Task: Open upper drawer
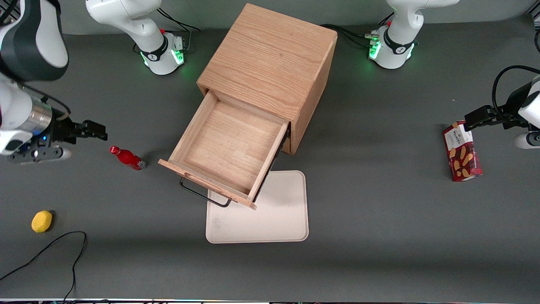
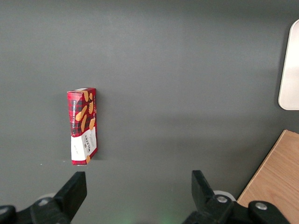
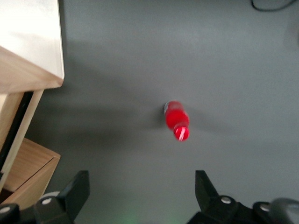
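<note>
The upper drawer (image 1: 230, 150) stands pulled well out of the wooden cabinet (image 1: 270, 63), its bare inside showing and its black wire handle (image 1: 202, 195) hanging over the white tray (image 1: 270, 219), so the job looks done. The gripper (image 1: 95, 130) hovers well apart toward the working arm's end, above the red bottle (image 3: 177, 120), fingers spread wide and holding nothing, apparently clear of the drawer.
</note>
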You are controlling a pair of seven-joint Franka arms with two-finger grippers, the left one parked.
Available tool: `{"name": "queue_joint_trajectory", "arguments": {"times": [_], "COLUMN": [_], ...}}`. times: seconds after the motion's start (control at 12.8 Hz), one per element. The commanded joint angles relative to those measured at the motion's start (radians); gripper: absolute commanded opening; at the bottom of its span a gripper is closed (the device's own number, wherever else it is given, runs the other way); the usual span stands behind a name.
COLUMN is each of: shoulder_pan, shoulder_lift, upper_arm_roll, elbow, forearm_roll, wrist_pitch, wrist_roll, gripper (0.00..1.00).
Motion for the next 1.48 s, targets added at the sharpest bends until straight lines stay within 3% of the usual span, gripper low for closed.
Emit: {"name": "queue_joint_trajectory", "arguments": {"times": [0.0,0.23,0.39,1.01,1.17,1.4], "shoulder_pan": [0.009,0.004,0.001,0.001,-0.06,-0.253], "shoulder_lift": [-0.086,-0.077,-0.051,-0.036,-0.036,-0.021], "upper_arm_roll": [0.003,-0.015,-0.02,-0.077,-0.052,0.147], "elbow": [-0.07,-0.047,-0.024,0.079,0.082,0.106], "forearm_roll": [-0.031,-0.028,0.009,0.012,0.012,0.021], "wrist_pitch": [0.002,-0.02,-0.056,-0.1,-0.106,-0.111], "wrist_roll": [0.053,0.059,0.059,0.053,0.053,0.053], "gripper": [1.0,1.0,1.0,1.0,1.0,1.0]}}
